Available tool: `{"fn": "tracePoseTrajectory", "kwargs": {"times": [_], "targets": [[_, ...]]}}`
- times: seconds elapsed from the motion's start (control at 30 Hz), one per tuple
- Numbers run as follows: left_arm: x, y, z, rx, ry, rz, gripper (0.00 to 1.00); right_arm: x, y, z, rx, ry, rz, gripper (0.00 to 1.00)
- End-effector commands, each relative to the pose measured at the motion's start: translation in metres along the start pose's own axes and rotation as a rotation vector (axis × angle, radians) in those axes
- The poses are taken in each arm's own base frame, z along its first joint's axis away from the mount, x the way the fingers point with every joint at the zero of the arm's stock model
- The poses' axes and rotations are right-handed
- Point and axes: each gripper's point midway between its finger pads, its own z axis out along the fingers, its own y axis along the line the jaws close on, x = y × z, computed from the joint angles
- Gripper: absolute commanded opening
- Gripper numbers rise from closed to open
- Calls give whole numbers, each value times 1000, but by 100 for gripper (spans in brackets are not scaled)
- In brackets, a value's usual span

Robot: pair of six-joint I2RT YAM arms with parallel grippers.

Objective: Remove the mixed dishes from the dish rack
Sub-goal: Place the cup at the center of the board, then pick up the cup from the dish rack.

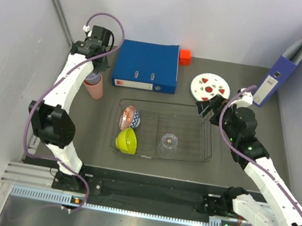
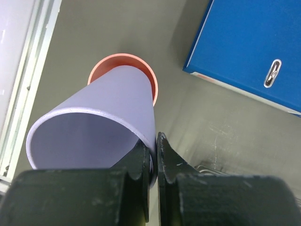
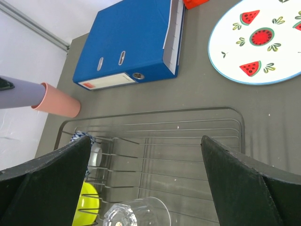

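Note:
My left gripper (image 1: 93, 70) (image 2: 156, 155) is shut on the rim of the lilac cup (image 2: 103, 108), which is tilted with its base inside the salmon-pink cup (image 1: 94, 87) (image 2: 118, 59) standing left of the dish rack (image 1: 170, 104). The rack holds the brown-blue patterned bowl (image 1: 130, 117), the lime-yellow bowl (image 1: 127, 140) and the clear tumbler (image 1: 168, 144). The white plate (image 1: 210, 87) (image 3: 258, 42) lies on the table behind the rack's right end. My right gripper (image 1: 205, 107) (image 3: 146, 141) is open and empty above the rack's far right part (image 3: 155, 113), with the tumbler (image 3: 136, 214) below it.
A blue binder (image 1: 147, 66) (image 2: 249, 47) lies flat behind the rack, with a small orange-red cube (image 1: 185, 56) at its right corner. A second blue binder (image 1: 283, 68) leans against the back right wall. Grey walls close in on the left and right.

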Motion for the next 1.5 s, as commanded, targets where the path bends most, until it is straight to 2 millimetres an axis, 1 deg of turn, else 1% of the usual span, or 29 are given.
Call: {"fn": "tracePoseTrajectory", "kwargs": {"times": [0.0,0.03,0.1,0.13,0.17,0.27,0.3,0.33,0.37,0.4,0.43,0.47,0.5,0.53,0.63,0.67,0.73,0.77,0.8,0.87,0.9,0.93,0.97,1.0,1.03,1.07,1.1,1.23,1.47], "targets": [[-13,-5,7,28,-42,-37,8,-3,3,3,-5,-4,-23,100],[-18,-5,3,33,-59,-40,23,-2,2,4,-2,-1,-23,100],[-27,-5,-3,38,-86,-44,36,-1,2,5,1,3,-23,100],[-31,-4,-8,38,-94,-47,50,-2,2,5,-2,-1,-23,99],[-35,-3,-12,38,-104,-53,57,-2,2,6,-2,-1,-23,100],[-49,-1,-28,41,-146,-83,69,-1,3,6,-5,3,-22,100],[-56,1,-35,38,-172,-107,70,-1,3,6,-5,1,-22,100],[-62,5,-48,45,-208,-130,71,0,3,6,-4,3,-22,100],[-76,2,-58,75,-271,-158,76,-2,4,6,-5,-1,-23,100],[-74,4,-60,86,-289,-164,78,-1,4,6,-6,0,-24,100],[-84,6,-83,130,-350,-195,91,-1,3,5,-4,-2,-25,100],[-94,2,-95,171,-405,-220,99,-2,5,4,-10,-3,-32,100],[-91,0,-100,193,-417,-226,99,-1,6,4,-12,0,-37,100],[-94,-1,-118,236,-449,-235,99,-2,9,3,-16,-3,-48,100],[-81,-24,-138,307,-462,-204,99,1,16,1,-27,1,-92,100],[-67,-46,-147,347,-451,-162,99,3,18,1,-25,7,-108,100],[-39,-69,-145,368,-412,-103,99,10,24,0,-15,26,-159,99],[-19,-90,-150,406,-389,-61,99,15,25,2,-4,43,-179,100],[0,-99,-142,413,-347,-43,99,19,27,1,3,53,-200,100],[29,-121,-144,472,-296,-11,99,31,31,-3,29,80,-266,100],[47,-124,-137,482,-266,-27,99,39,38,-7,26,89,-296,100],[52,-129,-138,513,-263,-55,99,48,37,-11,22,109,-329,100],[77,-132,-125,537,-206,-57,99,54,41,-15,4,122,-347,100],[79,-131,-134,587,-215,-103,99,66,51,-21,-42,154,-369,100],[74,-137,-140,645,-249,-149,99,76,49,-26,-49,194,-401,100],[92,-134,-129,649,-221,-148,99,85,49,-29,-53,224,-421,100],[92,-131,-138,683,-233,-169,99,96,53,-35,-67,255,-446,100],[98,-124,-135,667,-235,-153,99,125,56,-46,-71,333,-500,100],[108,-125,-138,694,-212,-119,99,155,60,-38,-71,401,-543,100]]}}
